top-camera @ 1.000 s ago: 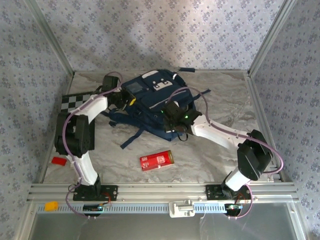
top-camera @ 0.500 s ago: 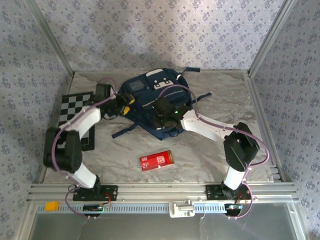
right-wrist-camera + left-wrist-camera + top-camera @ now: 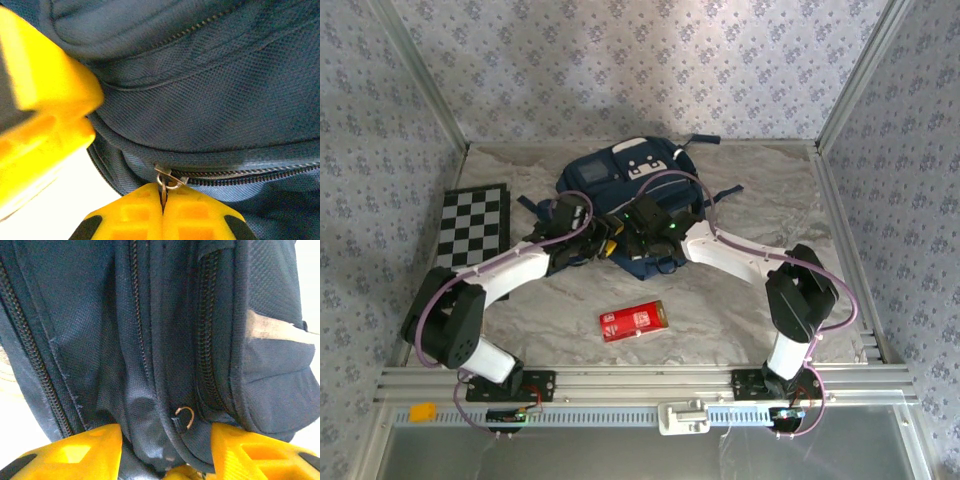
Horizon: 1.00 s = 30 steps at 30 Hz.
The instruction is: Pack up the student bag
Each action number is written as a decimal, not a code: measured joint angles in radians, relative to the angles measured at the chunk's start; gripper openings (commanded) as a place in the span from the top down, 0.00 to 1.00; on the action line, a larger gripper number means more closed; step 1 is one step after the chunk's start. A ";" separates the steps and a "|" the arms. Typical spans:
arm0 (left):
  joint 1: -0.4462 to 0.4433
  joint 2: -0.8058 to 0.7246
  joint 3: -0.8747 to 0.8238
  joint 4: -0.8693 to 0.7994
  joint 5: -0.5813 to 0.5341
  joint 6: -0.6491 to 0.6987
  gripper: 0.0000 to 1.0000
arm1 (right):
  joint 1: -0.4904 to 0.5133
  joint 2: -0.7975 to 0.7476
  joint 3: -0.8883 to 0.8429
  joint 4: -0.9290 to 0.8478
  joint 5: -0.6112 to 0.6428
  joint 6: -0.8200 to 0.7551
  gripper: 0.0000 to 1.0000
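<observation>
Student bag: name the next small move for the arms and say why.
Probably close the left fingers on the fold of the student bag between them. They straddle that fabric but stand apart, while the right fingers are shut on the zipper pull. Bracing the bag should let that pull slide the zipper rather than drag the bag.
</observation>
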 measured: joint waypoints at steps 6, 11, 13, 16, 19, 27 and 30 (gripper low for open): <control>-0.025 0.010 0.025 -0.011 -0.090 -0.008 0.93 | 0.000 0.010 0.000 0.005 0.004 0.007 1.00; -0.005 0.007 0.063 -0.077 -0.122 0.037 1.00 | 0.000 0.008 0.000 -0.007 0.036 0.006 1.00; 0.013 0.002 0.078 -0.108 -0.115 0.076 1.00 | -0.004 -0.005 -0.009 -0.002 0.043 0.001 1.00; 0.057 -0.008 0.105 -0.155 -0.063 0.148 1.00 | -0.032 -0.063 -0.060 0.014 0.038 -0.013 1.00; 0.117 -0.009 0.133 -0.194 0.009 0.224 1.00 | -0.104 -0.132 -0.124 0.035 0.021 -0.029 1.00; 0.267 0.086 0.277 -0.258 0.076 0.388 1.00 | -0.133 -0.152 -0.134 -0.014 -0.030 -0.102 1.00; 0.308 0.159 0.368 -0.285 0.079 0.442 0.91 | -0.065 -0.096 -0.062 -0.025 -0.052 -0.102 1.00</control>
